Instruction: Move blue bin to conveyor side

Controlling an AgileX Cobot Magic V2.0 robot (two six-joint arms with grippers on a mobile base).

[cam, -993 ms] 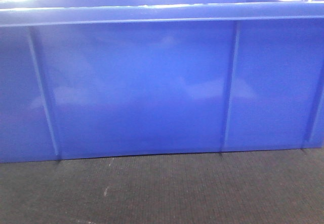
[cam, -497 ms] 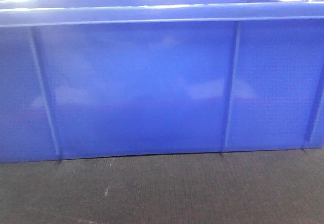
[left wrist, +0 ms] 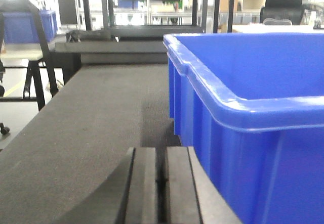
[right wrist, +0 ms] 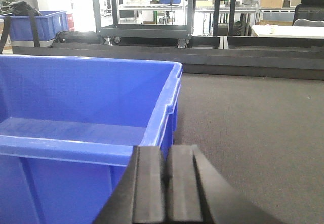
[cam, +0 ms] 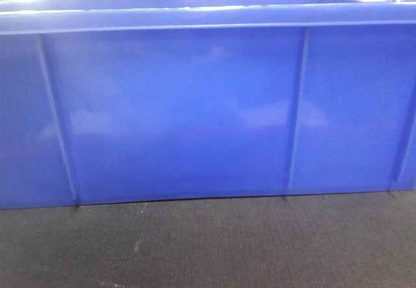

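We're reading the blue bin (cam: 195,112) as stiff moulded plastic, looking empty inside from the right wrist view, so probably light for its bulk, but glossy and slick on the walls. We're judging the thick rolled rim (left wrist: 228,100) as the sensible hold, or a two-sided push low on the end walls, since the flat panels are giving nothing to pinch. It's looking like a large rectangular tote, saturated blue, with raised vertical ribs (cam: 296,109) on the long wall and soft reflections across the panels. It's sitting flat on the dark woven conveyor belt (cam: 214,242), filling the front view, with open belt running off on both sides. The left tool (left wrist: 161,183) is sitting just beside the bin's left end, pads pressed together with nothing between them, and the right tool (right wrist: 165,186) is sitting at the right end near the corner of the rim, pads likewise together and empty. We're not seeing either touching the bin for certain.
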